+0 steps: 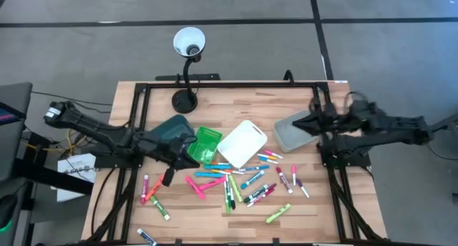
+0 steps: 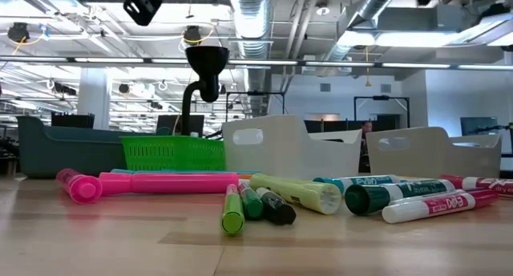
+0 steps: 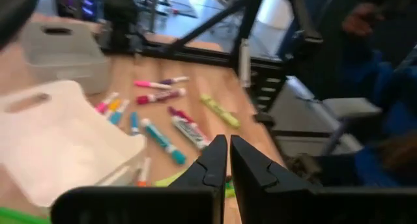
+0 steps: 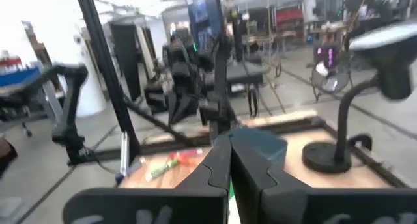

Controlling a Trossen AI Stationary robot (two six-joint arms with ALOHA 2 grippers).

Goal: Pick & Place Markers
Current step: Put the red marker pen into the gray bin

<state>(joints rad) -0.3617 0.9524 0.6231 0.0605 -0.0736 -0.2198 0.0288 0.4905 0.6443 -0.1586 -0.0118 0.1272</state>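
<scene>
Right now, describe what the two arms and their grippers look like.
Both arms are dark, jointed segments. The left arm has a small white-marked end near its base. Each gripper, left gripper and right gripper, has two black, angular fingers tapering to narrow tips.

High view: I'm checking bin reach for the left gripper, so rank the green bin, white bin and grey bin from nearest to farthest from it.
From the left gripper, near the table's left side:
1. Green bin: just to its right, slightly farther back.
2. White bin: at the table's centre, beyond the green one.
3. Grey bin: far right, under the right arm.
</scene>
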